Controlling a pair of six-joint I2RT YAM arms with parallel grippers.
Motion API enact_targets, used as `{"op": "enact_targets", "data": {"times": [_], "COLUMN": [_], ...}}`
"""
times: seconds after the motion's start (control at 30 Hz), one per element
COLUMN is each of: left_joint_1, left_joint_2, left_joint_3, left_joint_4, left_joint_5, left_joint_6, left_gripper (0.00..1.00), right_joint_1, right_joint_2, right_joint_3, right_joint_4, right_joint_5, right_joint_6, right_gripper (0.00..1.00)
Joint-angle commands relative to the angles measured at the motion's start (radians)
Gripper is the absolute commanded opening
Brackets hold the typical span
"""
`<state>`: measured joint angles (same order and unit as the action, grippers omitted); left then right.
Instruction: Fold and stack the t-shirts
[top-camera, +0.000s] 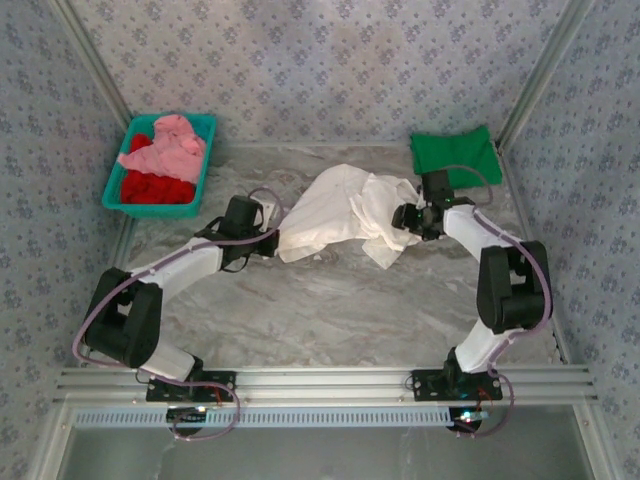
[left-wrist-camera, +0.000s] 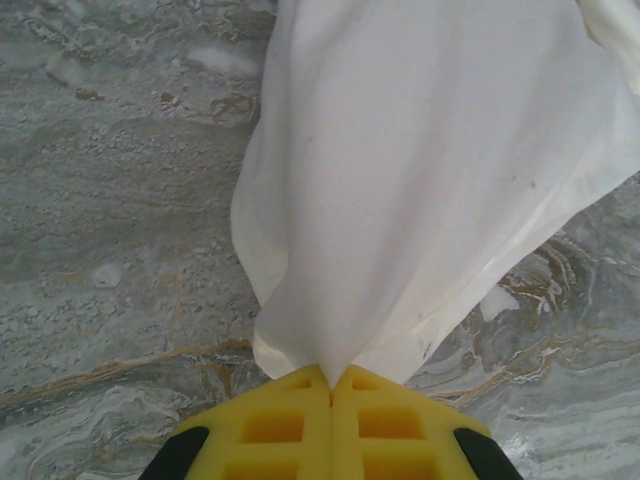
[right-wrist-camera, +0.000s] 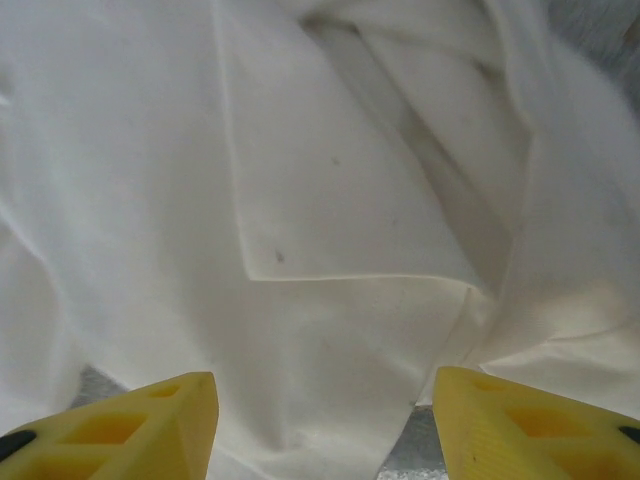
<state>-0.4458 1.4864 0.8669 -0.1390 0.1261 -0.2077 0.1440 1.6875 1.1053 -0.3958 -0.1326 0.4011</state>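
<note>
Left gripper (left-wrist-camera: 330, 376) pinches a left corner of the white shirt (top-camera: 335, 210); right gripper (right-wrist-camera: 325, 390) hangs spread over its right side. Crumpled mid-way across the table (top-camera: 330, 300), it looks soft, light and floppy, so hem corners seem the best hold.

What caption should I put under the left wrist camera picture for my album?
The left claw pinches an edge of the cream-white t-shirt on the grey marbled table.

Soft matt cloth cream shirt (top-camera: 340, 212), glossy marbled table (top-camera: 330, 300)
</note>
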Motion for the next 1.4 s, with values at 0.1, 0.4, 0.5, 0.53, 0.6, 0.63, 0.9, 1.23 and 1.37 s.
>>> {"op": "enact_targets", "data": {"times": [0.1, 0.4, 0.5, 0.53, 0.6, 0.63, 0.9, 1.23, 1.37], "left_joint_1": [0.049, 0.105, 0.131, 0.142, 0.158, 0.163, 0.183, 0.188, 0.187], "left_joint_2": [-0.048, -0.106, -0.122, -0.13, -0.157, -0.178, -0.34, -0.521, -0.576], "left_joint_3": [-0.016, -0.035, -0.031, -0.026, -0.02, -0.017, 0.041, 0.242, 0.337], "left_joint_4": [0.036, 0.081, 0.061, 0.049, 0.037, 0.035, -0.053, -0.245, -0.324], "left_joint_5": [-0.009, -0.029, -0.033, -0.032, -0.03, -0.024, -0.084, -0.11, -0.057], "left_joint_6": [-0.053, -0.085, -0.089, -0.09, -0.086, -0.076, -0.015, 0.092, 0.116], "left_gripper": [0.0, 0.0, 0.0, 0.0, 0.0, 0.0, 0.0, 0.0, 0.0], "right_joint_1": [0.017, 0.011, 0.006, 0.002, -0.004, -0.008, -0.024, 0.002, 0.045], "right_joint_2": [0.066, 0.009, -0.044, -0.07, -0.118, -0.145, -0.391, -0.7, -0.789], "right_joint_3": [0.009, -0.035, -0.036, -0.036, -0.037, -0.033, -0.038, 0.078, 0.157], "right_joint_4": [-0.011, 0.03, 0.016, 0.014, 0.013, 0.012, 0.076, 0.002, -0.055], "right_joint_5": [-0.043, -0.06, -0.056, -0.061, -0.07, -0.078, -0.136, -0.04, 0.023], "right_joint_6": [0.008, 0.019, 0.016, 0.015, 0.014, 0.01, -0.026, -0.112, -0.161], "right_gripper": [0.46, 0.08, 0.02, 0.0, 0.0, 0.0, 0.0, 0.0, 0.0]}}
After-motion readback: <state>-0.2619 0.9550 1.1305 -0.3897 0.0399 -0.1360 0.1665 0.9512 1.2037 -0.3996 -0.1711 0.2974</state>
